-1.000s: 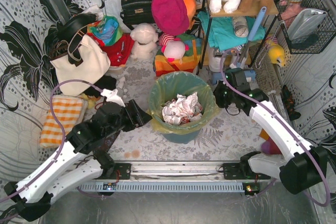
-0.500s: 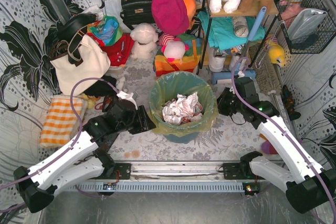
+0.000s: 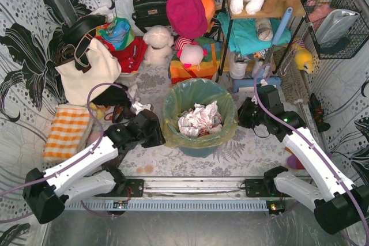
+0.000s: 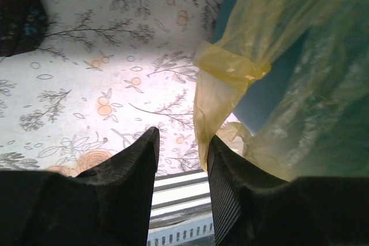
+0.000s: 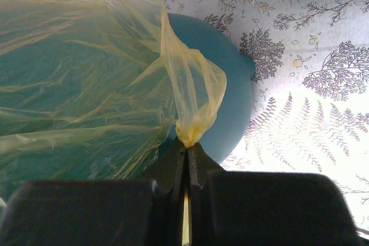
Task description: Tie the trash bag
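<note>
Floral counter (image 4: 86,79), right fingers (image 5: 187,151) clamped on trash bag (image 5: 86,84) rim, left fingers (image 3: 159,136) narrowly parted, bag fold at their tips

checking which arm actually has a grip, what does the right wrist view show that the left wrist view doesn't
Only right wrist: the right end effector shut on a bunched flap of the trash bag. Only left wrist: the left end effector open, a bag flap beside one finger, a metal rail below. Both: the bag over the teal bucket, floral table cover.
</note>
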{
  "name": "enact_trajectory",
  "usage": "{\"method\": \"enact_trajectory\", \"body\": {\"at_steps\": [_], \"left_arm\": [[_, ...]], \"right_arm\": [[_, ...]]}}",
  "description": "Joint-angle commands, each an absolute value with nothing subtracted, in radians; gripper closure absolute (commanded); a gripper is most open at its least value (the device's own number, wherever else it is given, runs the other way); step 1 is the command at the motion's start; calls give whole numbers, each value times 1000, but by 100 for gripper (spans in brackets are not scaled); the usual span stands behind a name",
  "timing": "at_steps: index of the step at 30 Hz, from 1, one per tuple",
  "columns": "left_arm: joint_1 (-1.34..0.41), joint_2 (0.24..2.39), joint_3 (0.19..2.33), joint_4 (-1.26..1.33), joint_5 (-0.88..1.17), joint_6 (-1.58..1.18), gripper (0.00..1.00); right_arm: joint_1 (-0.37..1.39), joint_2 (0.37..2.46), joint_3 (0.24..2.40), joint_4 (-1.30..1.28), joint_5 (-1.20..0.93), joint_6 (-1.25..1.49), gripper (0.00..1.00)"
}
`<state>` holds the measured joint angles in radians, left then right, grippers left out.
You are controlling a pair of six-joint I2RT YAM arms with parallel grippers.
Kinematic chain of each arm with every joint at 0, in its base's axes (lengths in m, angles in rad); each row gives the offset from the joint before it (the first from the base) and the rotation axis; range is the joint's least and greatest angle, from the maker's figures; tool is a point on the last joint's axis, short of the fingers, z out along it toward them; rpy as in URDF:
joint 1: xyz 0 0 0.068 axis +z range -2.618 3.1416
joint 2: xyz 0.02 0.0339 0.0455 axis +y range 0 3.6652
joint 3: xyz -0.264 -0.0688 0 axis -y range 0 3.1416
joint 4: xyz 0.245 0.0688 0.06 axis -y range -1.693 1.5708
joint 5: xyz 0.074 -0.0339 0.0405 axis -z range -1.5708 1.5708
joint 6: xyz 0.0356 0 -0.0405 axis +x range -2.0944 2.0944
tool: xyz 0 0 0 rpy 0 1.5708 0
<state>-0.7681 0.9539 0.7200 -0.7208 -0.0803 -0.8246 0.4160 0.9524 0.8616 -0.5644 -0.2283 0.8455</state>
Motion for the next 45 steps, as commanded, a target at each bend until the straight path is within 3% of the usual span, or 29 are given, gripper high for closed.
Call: {"method": "enact_trajectory", "body": {"at_steps": [1, 7, 20, 27, 38, 45], "left_arm": [[-770, 962, 743, -764, -206, -827, 54], [-769, 923, 757, -798, -308, -878, 42], [-762, 749, 811, -718, -345, -913, 34], [-762, 800, 752, -690, -235, -907, 40], [-762, 784, 599, -509, -157, -924, 39], [-761, 782, 568, -395, -218, -880, 41]], "right_arm": [[421, 938, 848, -567, -250, 853, 100], [422, 927, 839, -569, -250, 858, 100], [422, 919, 849, -588, -247, 859, 100], [422, 925, 864, -596, -242, 858, 100], [421, 912, 849, -595, -242, 865, 100], [422, 907, 845, -595, -245, 866, 100]]}}
